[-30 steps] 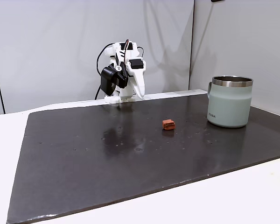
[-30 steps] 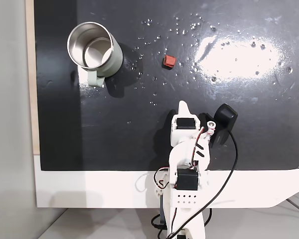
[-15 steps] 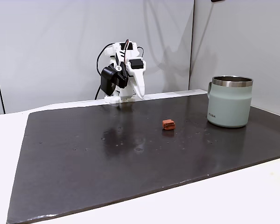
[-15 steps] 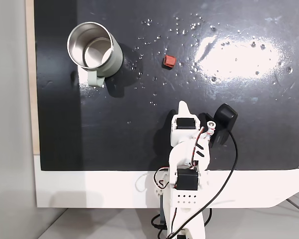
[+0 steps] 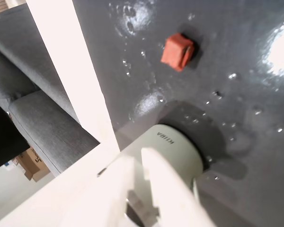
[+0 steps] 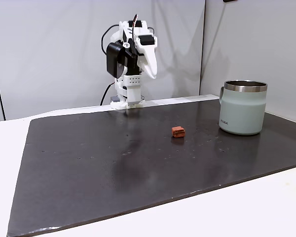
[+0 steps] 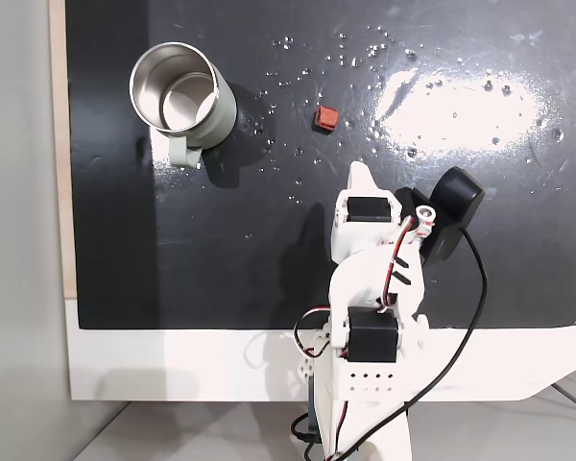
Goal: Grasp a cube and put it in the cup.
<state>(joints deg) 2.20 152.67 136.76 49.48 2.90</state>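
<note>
So one fixed view sat low at the table's front edge, facing the arm point(image 6: 130, 59) across the dark mat point(image 6: 89, 168), cup point(image 6: 242, 107) at right. Another fixed view hung straight overhead (arm base at the bottom, cup point(image 7: 182, 101) top left). Both caught the cube point(image 6: 177, 131). The wrist view looked down close at the mat, cube point(image 5: 178, 51) up top.

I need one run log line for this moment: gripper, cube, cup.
gripper: raised, holds nothing, jaws unclear | cube: on mat, apart from cup | cup: upright, empty
</note>
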